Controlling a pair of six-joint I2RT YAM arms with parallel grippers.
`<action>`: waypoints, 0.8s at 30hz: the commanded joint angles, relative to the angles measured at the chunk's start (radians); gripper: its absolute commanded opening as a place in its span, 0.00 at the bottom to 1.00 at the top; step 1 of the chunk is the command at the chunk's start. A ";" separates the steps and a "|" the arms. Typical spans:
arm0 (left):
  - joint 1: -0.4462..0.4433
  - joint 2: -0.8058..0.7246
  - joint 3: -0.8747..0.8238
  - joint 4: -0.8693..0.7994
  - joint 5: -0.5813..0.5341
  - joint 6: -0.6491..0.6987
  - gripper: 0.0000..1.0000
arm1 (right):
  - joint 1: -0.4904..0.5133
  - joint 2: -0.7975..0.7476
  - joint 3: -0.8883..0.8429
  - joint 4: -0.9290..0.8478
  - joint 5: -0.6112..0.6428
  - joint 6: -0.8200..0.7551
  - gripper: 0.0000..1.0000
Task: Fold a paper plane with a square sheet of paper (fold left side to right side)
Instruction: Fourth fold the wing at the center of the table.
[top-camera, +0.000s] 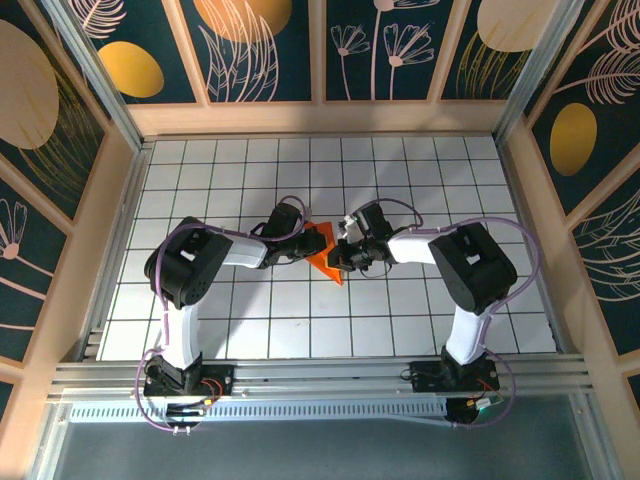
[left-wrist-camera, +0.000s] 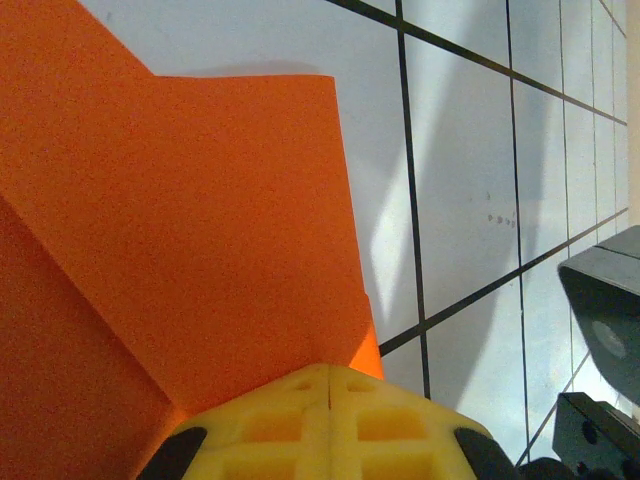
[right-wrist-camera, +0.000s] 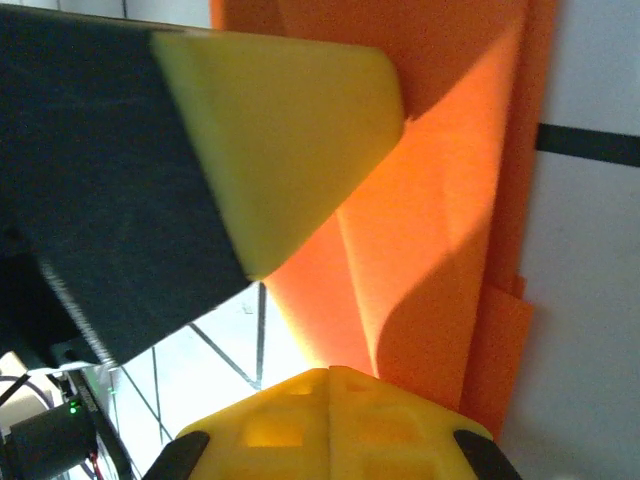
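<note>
Nearest, along the front edge of the counter (top-camera: 420, 320): ribbed aluminium rail (top-camera: 320, 375), two arm bases bolted side by side, purple cables looped around each. Further in, left arm (top-camera: 190, 265) and right arm (top-camera: 470, 265) bent inward, reaching toward each other over the white, black-lined grid.

At mid-counter, left tool (top-camera: 303, 245) and right tool (top-camera: 347, 258) facing one another, close together, with the orange paper (top-camera: 328, 266) between and beneath them. Folded into a creased wedge, narrowing toward the near edge, flat on the tiles.

Left tool clenched: in its wrist view, yellow fingers (left-wrist-camera: 390, 425) pressed together along a thin seam, tips right at the edge of the orange paper (left-wrist-camera: 200, 230) with its layered flaps. Cannot tell whether any layer pinched. A dark grey housing (left-wrist-camera: 605, 320) at the right edge of that view, just above the grid.

Right tool likewise clenched: yellow fingers (right-wrist-camera: 270, 425) closed at the bottom of its wrist view, tips against the orange paper (right-wrist-camera: 440, 250), creases and overlapping layers running away up the frame. Beyond them, the left tool's yellow pad (right-wrist-camera: 290, 130) on its dark finger, lying against the orange surface.

Farthest back: wooden-framed wall panels (top-camera: 260, 40), dark teal with gold discs and pale line-drawn leaves and flowers.
</note>
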 joint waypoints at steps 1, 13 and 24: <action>0.005 0.029 -0.028 -0.078 -0.065 -0.003 0.00 | 0.009 0.021 0.018 -0.030 0.030 -0.024 0.00; 0.005 0.033 -0.029 -0.081 -0.077 -0.005 0.00 | 0.018 0.018 0.010 -0.124 0.052 -0.053 0.00; 0.005 0.038 -0.028 -0.084 -0.084 -0.010 0.00 | 0.020 -0.033 -0.062 -0.133 0.035 -0.057 0.00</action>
